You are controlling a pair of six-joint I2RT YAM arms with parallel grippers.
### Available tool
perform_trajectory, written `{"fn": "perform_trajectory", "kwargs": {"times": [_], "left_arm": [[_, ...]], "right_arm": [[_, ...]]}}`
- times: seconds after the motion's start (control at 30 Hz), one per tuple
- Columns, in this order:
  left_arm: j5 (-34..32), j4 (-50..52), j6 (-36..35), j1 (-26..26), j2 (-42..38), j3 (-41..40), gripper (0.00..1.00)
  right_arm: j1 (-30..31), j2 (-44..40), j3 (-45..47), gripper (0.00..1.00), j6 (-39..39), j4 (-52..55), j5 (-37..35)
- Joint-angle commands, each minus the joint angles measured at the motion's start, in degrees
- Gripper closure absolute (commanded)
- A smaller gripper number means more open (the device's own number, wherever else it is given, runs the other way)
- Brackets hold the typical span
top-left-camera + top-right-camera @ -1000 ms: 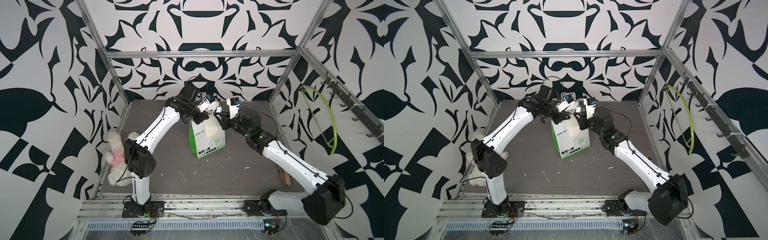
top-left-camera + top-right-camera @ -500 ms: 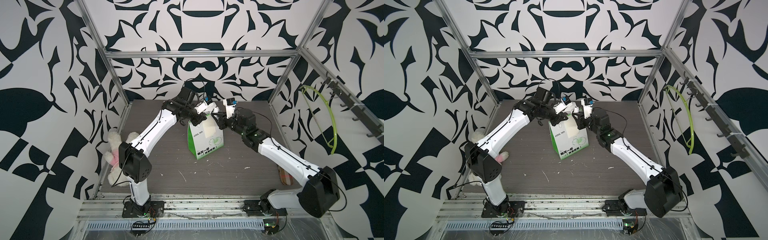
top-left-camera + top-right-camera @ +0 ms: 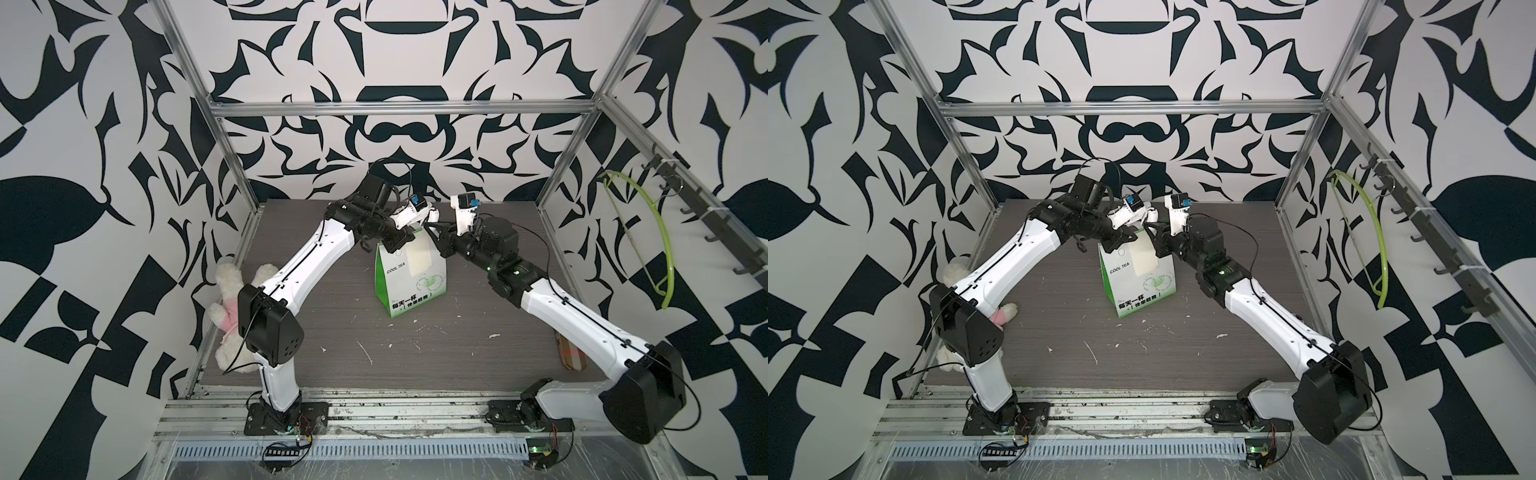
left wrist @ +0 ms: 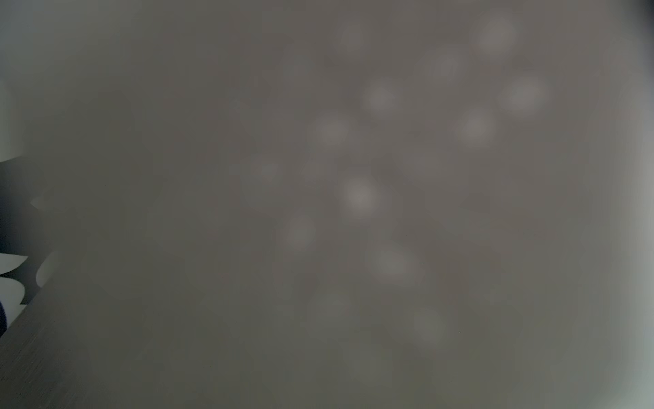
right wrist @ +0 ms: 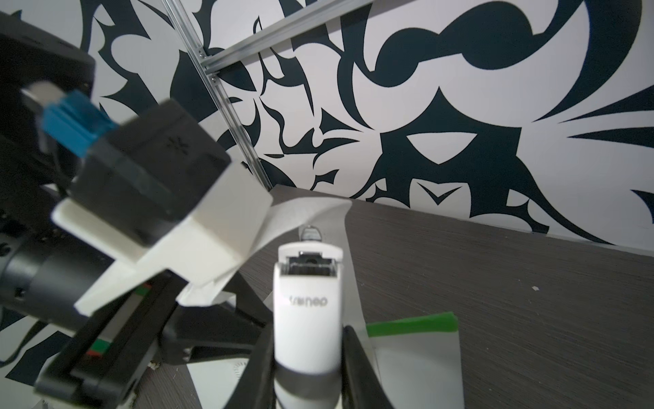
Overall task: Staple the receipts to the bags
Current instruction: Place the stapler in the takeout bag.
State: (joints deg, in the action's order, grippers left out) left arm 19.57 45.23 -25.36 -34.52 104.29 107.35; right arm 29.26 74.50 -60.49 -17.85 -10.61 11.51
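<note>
The white and green bag (image 3: 409, 276) (image 3: 1138, 276) stands upright mid-table, "COOL TEA" facing front. The cream receipt (image 3: 419, 257) (image 3: 1144, 257) lies flat against the upper right of its front face. My left gripper (image 3: 400, 246) is shut on the bag's top edge at the left. My right gripper (image 3: 436, 232) (image 5: 306, 340) is shut on a white stapler (image 5: 308, 301), whose mouth points over the bag's top by the white handle loop (image 5: 311, 212). The bag's green side (image 5: 410, 323) shows beside the stapler. A blurred grey surface fills the left wrist view.
A white and pink plush toy (image 3: 230, 299) lies at the table's left edge behind my left arm. A green hanger (image 3: 660, 249) hangs on the right wall's hook rail. A brown flat object (image 3: 571, 353) lies under my right arm. Paper scraps (image 3: 365, 353) dot the table.
Both arms and the bag have shifted slightly to the left. Both grips are unchanged.
</note>
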Motion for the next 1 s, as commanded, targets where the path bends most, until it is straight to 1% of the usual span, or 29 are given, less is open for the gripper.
{"fn": "perform_trajectory", "kwargs": {"times": [0.0,0.1,0.23,0.4,0.67,0.77,0.97], "left_arm": [[2.27,1.17,-1.07,-0.28,-0.61,1.19,1.0],[3.59,0.33,-1.68,-0.7,-1.9,-0.07,1.0],[2.6,-1.68,-1.84,-0.98,-3.07,-1.17,1.0],[0.09,0.86,-0.68,-1.05,-0.73,2.04,1.0],[-3.04,1.17,1.95,-1.01,1.73,4.32,1.0],[-2.98,1.17,3.22,-1.11,1.97,5.05,1.0],[-2.22,1.17,3.93,-1.72,1.53,4.67,1.0]], "right_arm": [[0.23,-0.05,-3.16,1.0,-0.04,-2.31,-1.17],[0.23,1.61,-3.76,1.0,-0.07,-1.34,-1.05],[0.27,2.44,-3.92,1.0,-0.71,-0.02,-1.49],[0.31,0.93,-2.03,1.0,-1.18,0.98,-1.39],[0.38,-1.32,-1.94,1.0,-1.45,4.7,-1.65],[0.56,-0.9,-2.06,1.0,-1.26,6.37,-2.07],[0.59,-0.01,-2.39,1.0,-1.15,5.98,-1.91]]}}
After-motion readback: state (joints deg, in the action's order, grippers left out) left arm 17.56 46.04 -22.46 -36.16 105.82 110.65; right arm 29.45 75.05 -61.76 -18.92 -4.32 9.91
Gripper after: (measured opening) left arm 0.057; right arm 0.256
